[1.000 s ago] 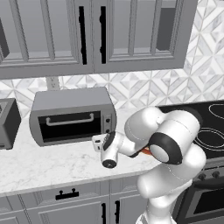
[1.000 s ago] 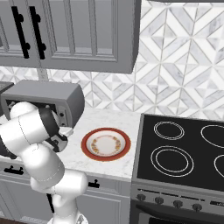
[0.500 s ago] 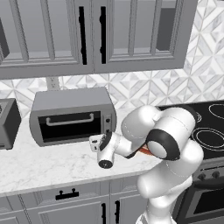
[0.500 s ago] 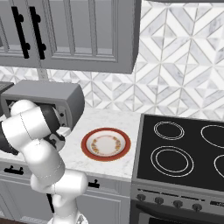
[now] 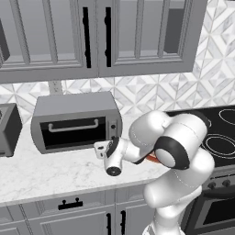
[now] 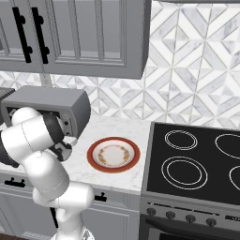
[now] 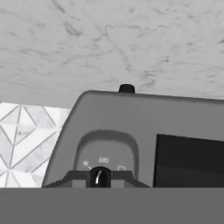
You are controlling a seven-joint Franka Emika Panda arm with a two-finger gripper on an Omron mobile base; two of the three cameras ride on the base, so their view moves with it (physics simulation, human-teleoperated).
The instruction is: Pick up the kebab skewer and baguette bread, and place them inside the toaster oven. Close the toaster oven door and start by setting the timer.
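Hand view shows the gripper (image 7: pixel 100 177) pinched narrow on the timer knob (image 7: pixel 100 178) of the toaster oven (image 5: pixel 75 121), door (image 5: pixel 73 132) up, so twisting can start the timer.

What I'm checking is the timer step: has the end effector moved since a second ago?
No, not noticeably. In the left base view the end effector stays at the toaster oven's right-hand knob panel, closed on a knob.
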